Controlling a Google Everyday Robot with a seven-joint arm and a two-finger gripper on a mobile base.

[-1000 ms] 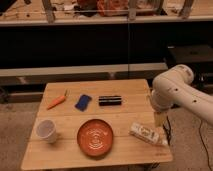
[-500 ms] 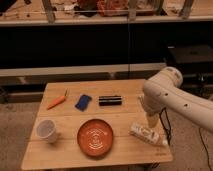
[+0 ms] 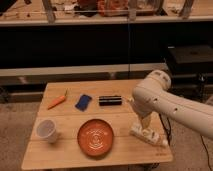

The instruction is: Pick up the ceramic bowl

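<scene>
Ceramic bowl [image 3: 96, 137]: orange-red, pale rings inside, upright at front centre of wooden surface [image 3: 65, 151].
End effector [image 3: 143, 122]: raised well over right side of surface, right of bowl and apart from it, above white object [image 3: 148, 135] lying flat.
End effector state: cannot tell.
White cup [image 3: 47, 130]: near bowl, to its left.
Back row: carrot [image 3: 56, 102], blue rectangular object [image 3: 83, 102], black bar [image 3: 110, 100].
</scene>
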